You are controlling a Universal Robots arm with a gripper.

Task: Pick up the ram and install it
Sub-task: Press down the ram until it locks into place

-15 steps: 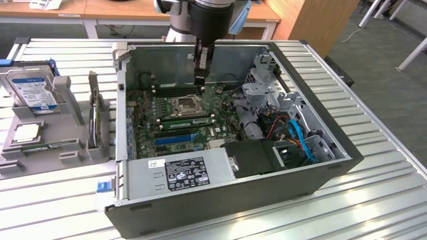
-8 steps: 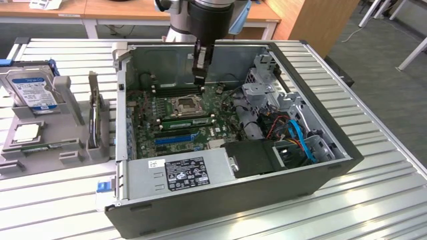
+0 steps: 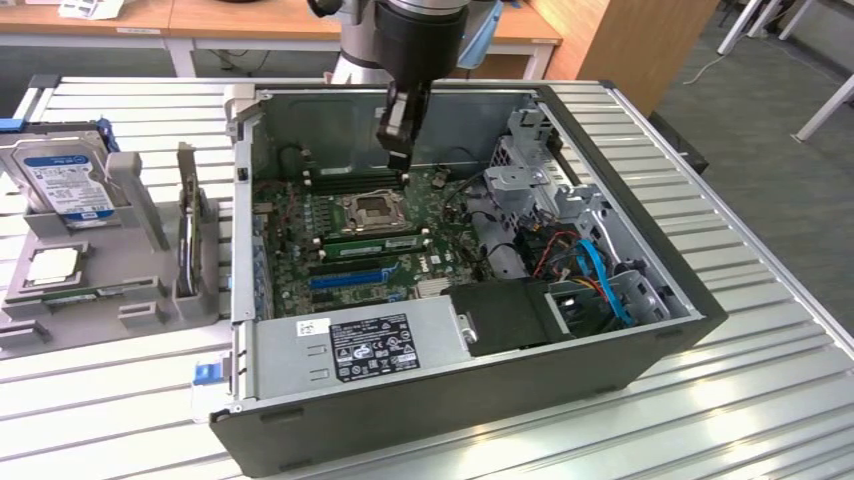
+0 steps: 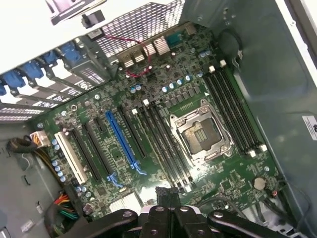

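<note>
The ram [image 3: 83, 294], a thin green stick, lies flat in the grey holder [image 3: 134, 315] at the exterior view's left, outside the computer case. My gripper [image 3: 395, 148] hangs inside the open case [image 3: 627, 180], over the far part of the motherboard [image 3: 441, 200] and well away from the ram. Its black fingers are shut, and I see nothing between them. In the wrist view the gripper [image 4: 167, 194] looks down on the motherboard [image 4: 124, 84], with long dark memory slots [image 4: 163, 146] on both sides of the processor socket [image 4: 200, 131].
A hard drive [image 3: 64, 185] with a blue-white label and a square silver processor chip [image 3: 51, 265] sit in the same holder. A dark board [image 3: 194, 235] stands upright beside them. The case holds a power supply [image 3: 360, 345], a drive cage [image 3: 527, 190] and blue cables [image 3: 601, 275].
</note>
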